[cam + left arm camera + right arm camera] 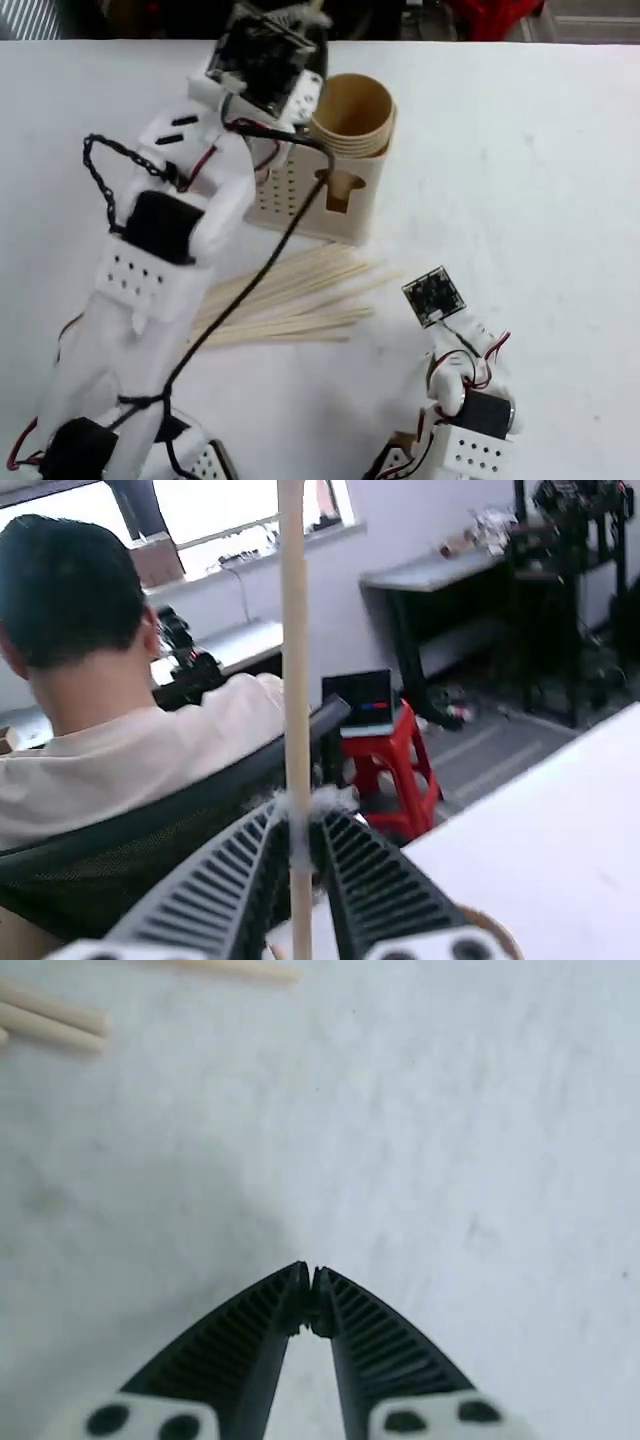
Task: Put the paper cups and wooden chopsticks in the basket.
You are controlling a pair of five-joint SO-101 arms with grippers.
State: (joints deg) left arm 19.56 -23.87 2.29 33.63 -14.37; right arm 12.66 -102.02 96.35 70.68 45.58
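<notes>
Counter layout: basket, cups, chopsticks.
Basket (300, 205) stands toward the far side of the counter (540, 150), with stacked cups (352, 115) in its right end. Loose chopsticks (290, 300) lie on the counter just before it. One chopstick (293, 630) is upright in the left hand (297, 815), over the basket's left end. The right hand (309, 1282) is right of the pile.

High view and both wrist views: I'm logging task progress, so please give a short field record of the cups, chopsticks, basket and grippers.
basket: beige, standing on the table
paper cups: stacked, standing in the basket
loose chopsticks: heaped on the table beside the basket
left gripper: shut on the held chopstick
right gripper: shut, empty, over the table
left to do: loose chopsticks not yet in the basket
</notes>
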